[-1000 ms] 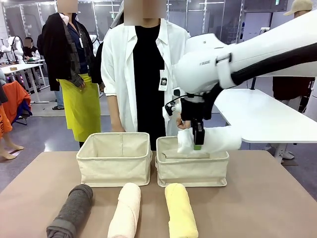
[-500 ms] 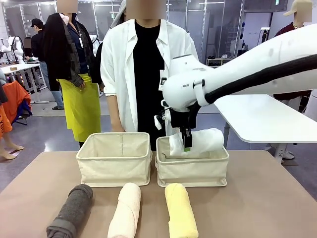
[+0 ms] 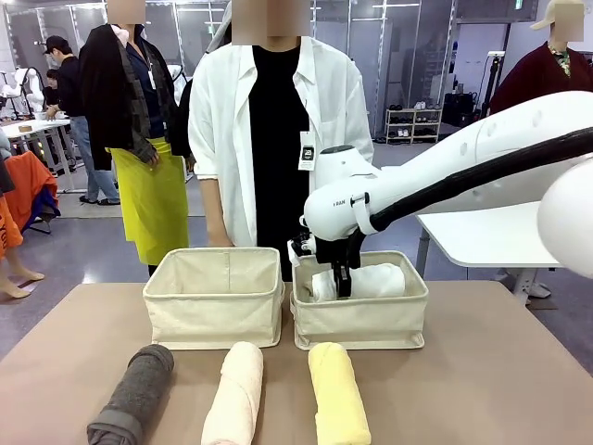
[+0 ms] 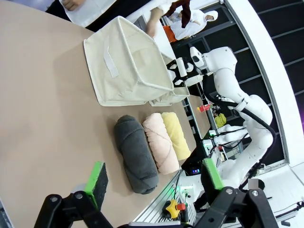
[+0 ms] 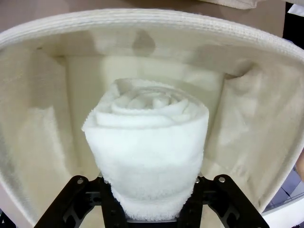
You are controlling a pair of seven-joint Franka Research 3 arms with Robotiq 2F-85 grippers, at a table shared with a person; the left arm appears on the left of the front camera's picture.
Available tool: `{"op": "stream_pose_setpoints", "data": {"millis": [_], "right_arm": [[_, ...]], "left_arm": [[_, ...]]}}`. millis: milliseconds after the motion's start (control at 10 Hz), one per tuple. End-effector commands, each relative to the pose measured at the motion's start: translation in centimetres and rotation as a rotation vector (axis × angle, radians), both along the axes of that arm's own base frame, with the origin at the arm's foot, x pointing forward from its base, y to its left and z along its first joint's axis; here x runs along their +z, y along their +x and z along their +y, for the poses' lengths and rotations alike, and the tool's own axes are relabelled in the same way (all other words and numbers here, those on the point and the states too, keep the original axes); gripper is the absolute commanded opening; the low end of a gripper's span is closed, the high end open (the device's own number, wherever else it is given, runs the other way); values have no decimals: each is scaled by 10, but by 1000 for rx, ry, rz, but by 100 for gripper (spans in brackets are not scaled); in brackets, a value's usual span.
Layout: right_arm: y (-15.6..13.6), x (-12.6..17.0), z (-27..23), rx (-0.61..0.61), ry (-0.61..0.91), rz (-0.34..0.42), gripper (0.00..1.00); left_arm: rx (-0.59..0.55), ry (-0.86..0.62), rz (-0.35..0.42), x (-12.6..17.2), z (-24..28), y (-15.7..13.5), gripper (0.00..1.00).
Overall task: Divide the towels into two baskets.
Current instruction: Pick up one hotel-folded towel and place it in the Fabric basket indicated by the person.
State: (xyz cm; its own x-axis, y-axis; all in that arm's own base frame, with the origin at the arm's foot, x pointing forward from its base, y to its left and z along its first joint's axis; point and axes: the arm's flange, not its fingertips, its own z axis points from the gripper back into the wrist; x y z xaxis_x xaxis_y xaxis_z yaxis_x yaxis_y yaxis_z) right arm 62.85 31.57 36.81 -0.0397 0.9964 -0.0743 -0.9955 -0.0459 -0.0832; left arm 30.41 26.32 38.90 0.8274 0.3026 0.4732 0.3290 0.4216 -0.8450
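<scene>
right gripper holds white towel inside basket, walls close around; person behind

Mid-frame on the bench, left basket beside right basket, nearly touching; towel roll inside the right one. In front, along the lower edge: left roll, middle roll, right roll, side by side.

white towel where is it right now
In the front view the white towel is held by the fingers of the right gripper, partly down inside the right-hand basket, just behind the yellow towel.
</scene>
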Motion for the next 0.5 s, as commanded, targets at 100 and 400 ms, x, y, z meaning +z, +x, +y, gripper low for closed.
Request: {"op": "stream_pose_setpoints", "data": {"millis": [100, 400], "right_arm": [[11, 11, 6, -14, 8, -41, 67], [5, 22, 2, -29, 25, -41, 69]], "left_arm": [[5, -2, -6, 1, 1, -2, 100], [5, -2, -6, 1, 1, -2, 100]]}}
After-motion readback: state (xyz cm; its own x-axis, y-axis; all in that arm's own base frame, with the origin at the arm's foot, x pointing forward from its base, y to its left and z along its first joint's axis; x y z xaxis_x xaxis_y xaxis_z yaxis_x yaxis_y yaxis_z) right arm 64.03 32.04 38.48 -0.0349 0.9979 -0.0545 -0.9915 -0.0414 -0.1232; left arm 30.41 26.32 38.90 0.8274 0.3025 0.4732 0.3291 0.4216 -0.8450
